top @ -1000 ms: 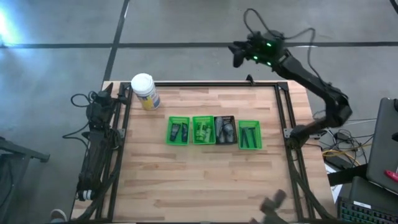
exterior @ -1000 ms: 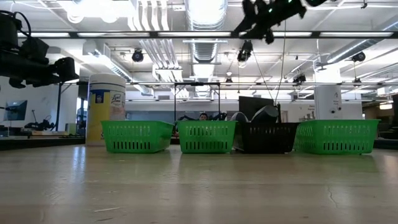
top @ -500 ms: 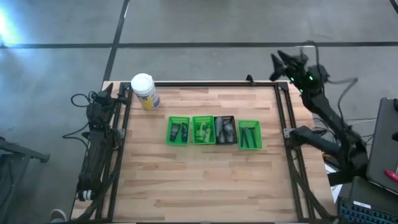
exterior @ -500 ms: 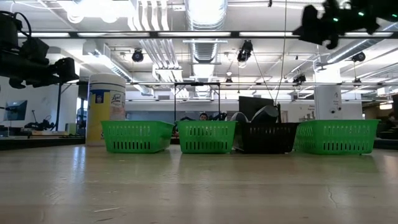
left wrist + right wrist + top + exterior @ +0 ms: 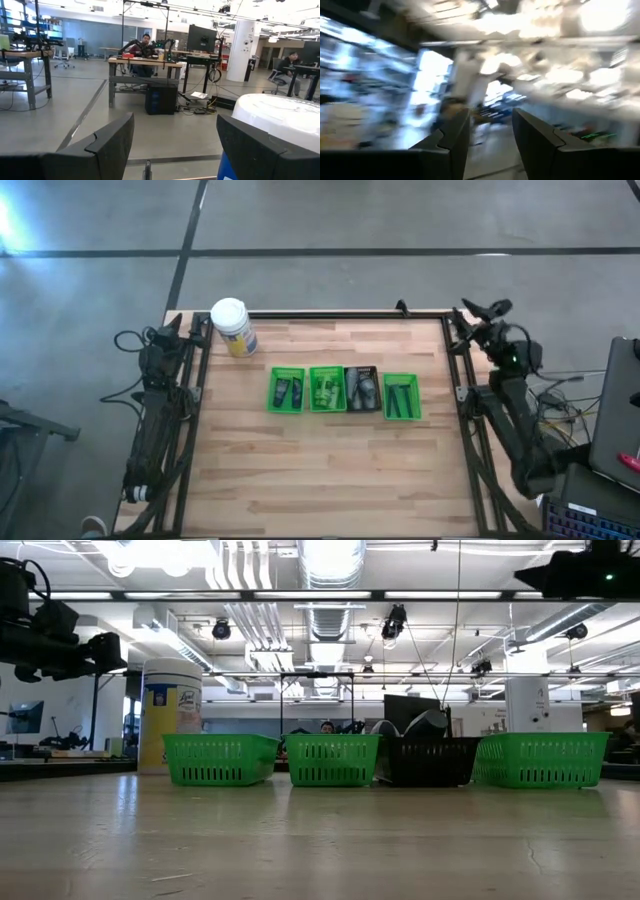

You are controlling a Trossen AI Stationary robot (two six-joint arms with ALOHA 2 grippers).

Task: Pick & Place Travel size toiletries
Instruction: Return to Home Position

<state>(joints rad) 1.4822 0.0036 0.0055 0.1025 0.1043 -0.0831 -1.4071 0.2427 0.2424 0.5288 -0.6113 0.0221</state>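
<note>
With the toiletries (image 5: 327,390) sorted into the row of bins (image 5: 271,391) mid-table, I should fold my right gripper (image 5: 482,312), open and empty off the table's far right corner, gently home clear of the frame, matching my parked, open left gripper (image 5: 175,132).

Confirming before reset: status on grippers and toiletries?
Left gripper open, parked at left edge of table, near white canister. Right gripper open, empty, outside far right corner. Toiletries in the row of four bins. Nothing in the way.
</note>
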